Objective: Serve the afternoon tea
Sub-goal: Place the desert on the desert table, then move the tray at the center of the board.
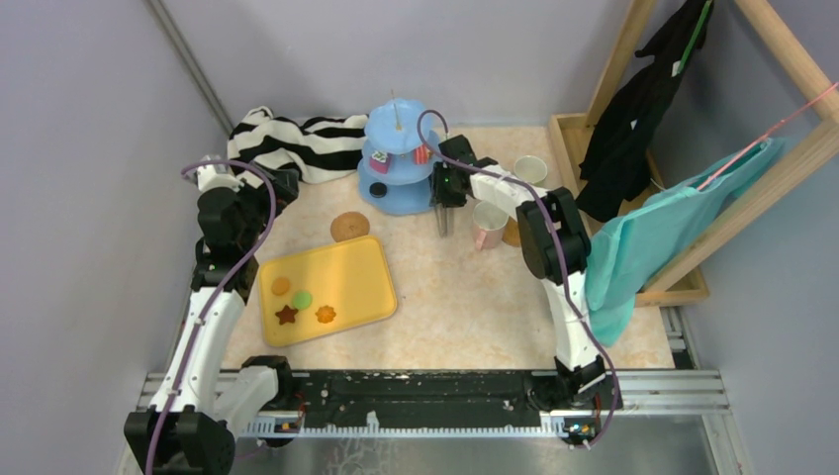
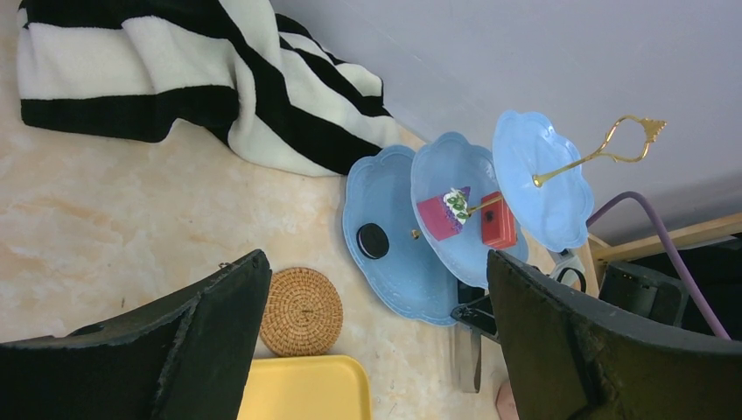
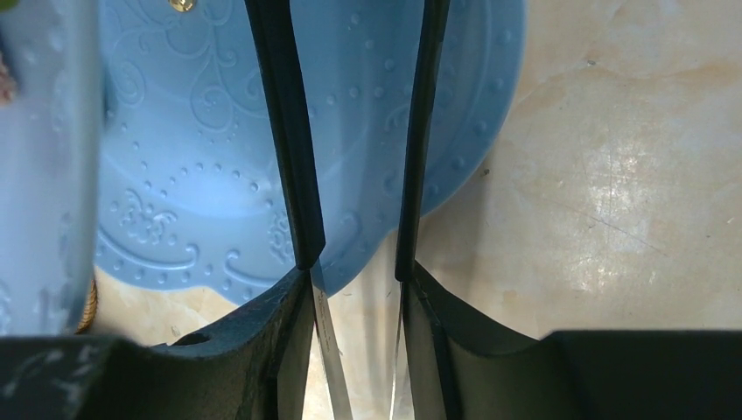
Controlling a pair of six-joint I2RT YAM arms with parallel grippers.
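Parted end effector above rim of blue stand

Two cups, one stand, one tray

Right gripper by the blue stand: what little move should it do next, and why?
Probably stay by the light-blue three-tier stand and close on the tongs. The right gripper has a pair of tongs between its parted fingers; only the stand's bottom plate and the table show through the gap. Four toy cookies wait on the tray, not yet served.
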